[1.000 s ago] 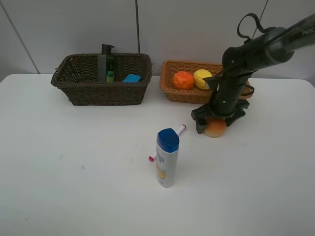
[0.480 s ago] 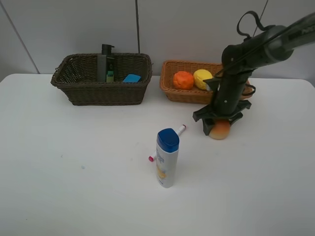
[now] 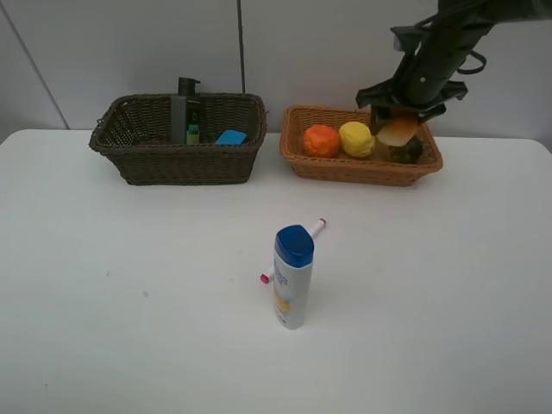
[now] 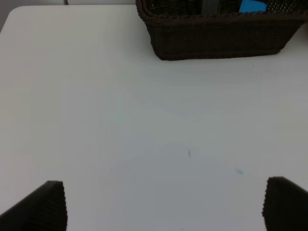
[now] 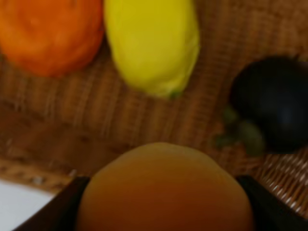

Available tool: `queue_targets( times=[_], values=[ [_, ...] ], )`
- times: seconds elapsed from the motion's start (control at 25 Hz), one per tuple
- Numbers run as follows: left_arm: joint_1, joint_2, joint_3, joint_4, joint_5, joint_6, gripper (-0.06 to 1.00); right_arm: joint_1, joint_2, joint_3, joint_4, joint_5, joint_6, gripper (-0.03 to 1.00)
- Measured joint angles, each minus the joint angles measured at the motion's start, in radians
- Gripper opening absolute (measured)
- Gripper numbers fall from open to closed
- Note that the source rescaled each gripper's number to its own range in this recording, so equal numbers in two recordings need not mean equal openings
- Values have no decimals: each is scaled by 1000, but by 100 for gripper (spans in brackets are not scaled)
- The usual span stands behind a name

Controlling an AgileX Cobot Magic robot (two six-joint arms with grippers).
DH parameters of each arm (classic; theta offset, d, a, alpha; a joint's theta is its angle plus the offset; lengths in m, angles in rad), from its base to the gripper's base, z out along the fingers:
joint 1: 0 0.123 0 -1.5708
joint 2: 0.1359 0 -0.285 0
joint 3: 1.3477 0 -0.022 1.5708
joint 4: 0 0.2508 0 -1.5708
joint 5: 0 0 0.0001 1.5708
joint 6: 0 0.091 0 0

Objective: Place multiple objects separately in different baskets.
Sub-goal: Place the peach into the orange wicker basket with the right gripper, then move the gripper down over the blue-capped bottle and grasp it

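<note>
No legible text — white blue-capped bottle (image 3: 291, 291) label blurred.

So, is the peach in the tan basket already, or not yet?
Not yet: the right claw grips the peach in the air above the tan basket.

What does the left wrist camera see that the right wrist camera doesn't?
Only the left wrist view: the dark brown basket with a blue eraser inside, a wide stretch of table, and the left end effector, open and holding nothing.
Only the right wrist view: the tan basket with an orange, a lemon and a dark mangosteen lying in it, plus the peach gripped by the right end effector over the basket.
Both: the white table, though the right wrist view catches only a small corner of it.
</note>
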Motion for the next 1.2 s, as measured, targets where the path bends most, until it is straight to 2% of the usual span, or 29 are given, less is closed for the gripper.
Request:
queue_targets(
  times=[0.16,0.36,0.52,0.64,0.8,1.08,1.16,1.2],
  values=[
    [0,0,0,0,0,0,100,-53,83,-66,0,-56,0,59],
    [0,0,0,0,0,0,100,-61,124,-99,5,-161,3,59],
    [0,0,0,0,0,0,100,-61,124,-105,6,-245,15,89],
    [0,0,0,0,0,0,100,-61,124,-105,6,-234,15,98],
    [0,0,0,0,0,0,100,-59,117,-105,27,-137,15,100],
    [0,0,0,0,0,0,100,-59,23,-105,187,225,16,100],
    [0,0,0,0,0,0,100,-58,3,-105,207,337,16,100],
    [0,0,0,0,0,0,100,-58,-3,-105,209,359,16,100]
  ],
)
